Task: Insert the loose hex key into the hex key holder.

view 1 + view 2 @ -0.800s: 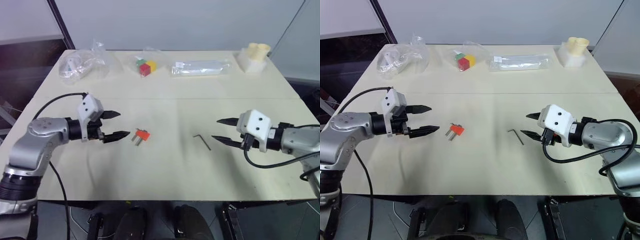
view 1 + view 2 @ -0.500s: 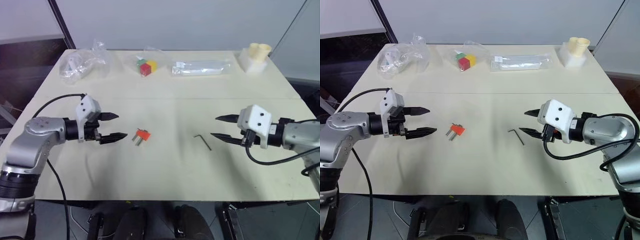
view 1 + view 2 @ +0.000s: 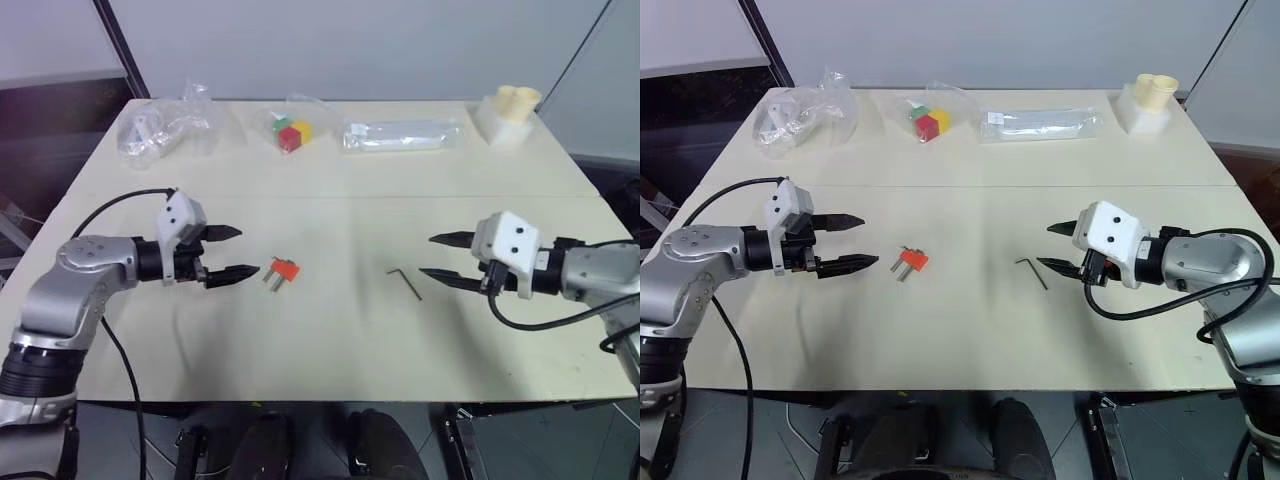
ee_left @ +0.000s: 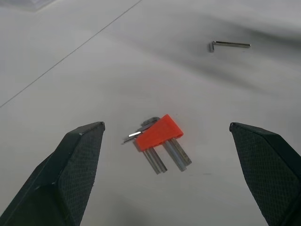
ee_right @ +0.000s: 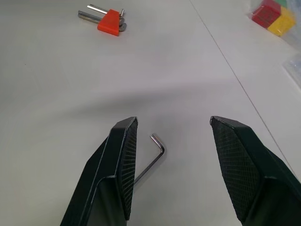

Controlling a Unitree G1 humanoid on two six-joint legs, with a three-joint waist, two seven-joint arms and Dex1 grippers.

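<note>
- The right gripper [image 3: 437, 258] hovered over the near half of the pale table [image 3: 330, 340], its two black fingers spread apart and holding nothing, aimed toward the table's middle.
- The loose hex key [image 3: 405, 281] lay flat on the table just ahead of the right gripper's fingertips, untouched; in the right wrist view its bent end [image 5: 157, 141] sat between the two fingers [image 5: 120, 160], with the long leg running back beside one of them.
- The left gripper [image 3: 238, 251] hovered at about the same depth on the opposite side, its fingers spread wide and empty, pointing inward.
- The hex key holder [image 3: 284, 270] rested on the table just beyond the left gripper's fingertips, apart from them; in the left wrist view the orange block [image 4: 159, 133] lay centred between the fingers, grey prongs toward the camera.
- Holder and loose key lay well apart, between the two grippers.
- Farther from both grippers, along the far edge: a crumpled clear bag [image 3: 165, 128], coloured toy cubes [image 3: 291, 133], a long clear packet [image 3: 402, 135], and a cream-coloured part [image 3: 508, 115].
</note>
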